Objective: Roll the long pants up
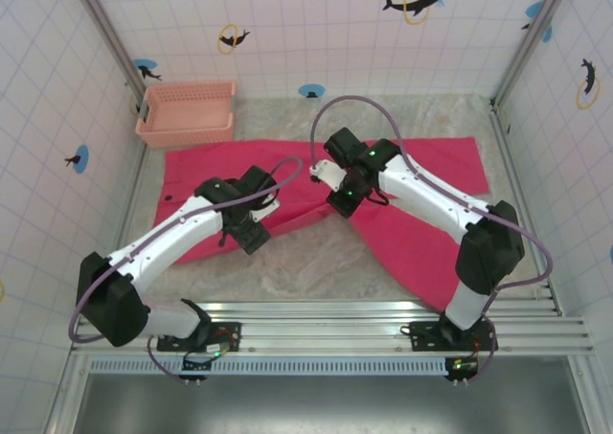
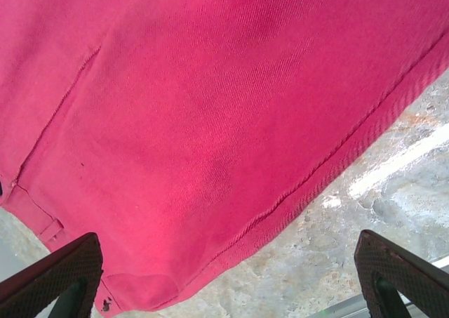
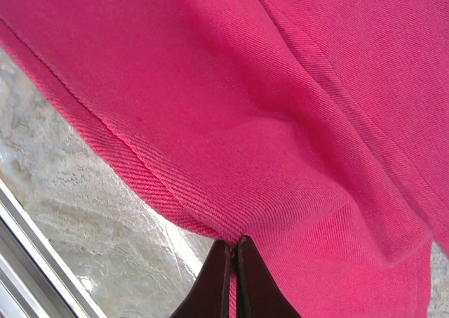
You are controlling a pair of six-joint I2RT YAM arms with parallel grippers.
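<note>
Across the table (image 1: 316, 262) long pants (image 1: 441, 161) lie left-to-right; left jaws gape empty; right jaws pinch them.

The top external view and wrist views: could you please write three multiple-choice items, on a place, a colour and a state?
1. Where is the basket? A. at the table's far left corner B. at its near edge C. at its middle
2. What colour are the long pants? A. blue B. pink-red C. white
3. How is the left gripper? A. shut on cloth B. holding the basket C. open over the pants' edge

1 A: it stands in the far left corner, beyond the pants.
2 B: the cloth shows pink-red.
3 C: its fingers stand wide apart, gripping nothing.
</note>
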